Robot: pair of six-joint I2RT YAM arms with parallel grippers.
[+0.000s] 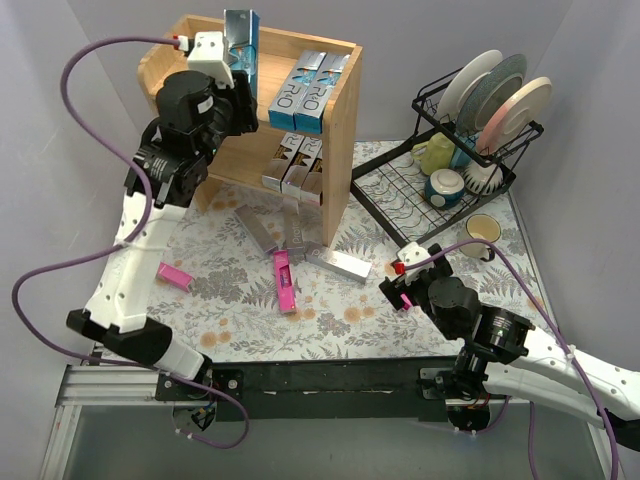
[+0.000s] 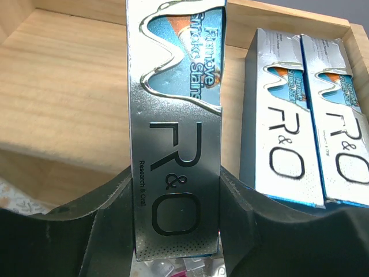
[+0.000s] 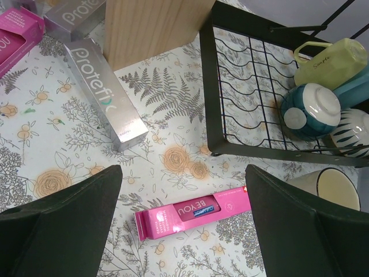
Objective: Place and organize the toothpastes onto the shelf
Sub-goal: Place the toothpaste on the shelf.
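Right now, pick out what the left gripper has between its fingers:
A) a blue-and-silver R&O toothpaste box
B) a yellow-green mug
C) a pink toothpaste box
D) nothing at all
A: in the left wrist view, the left gripper is shut on the blue-and-silver R&O box, with a finger pressed to each long side, held over the top level of the shelf.
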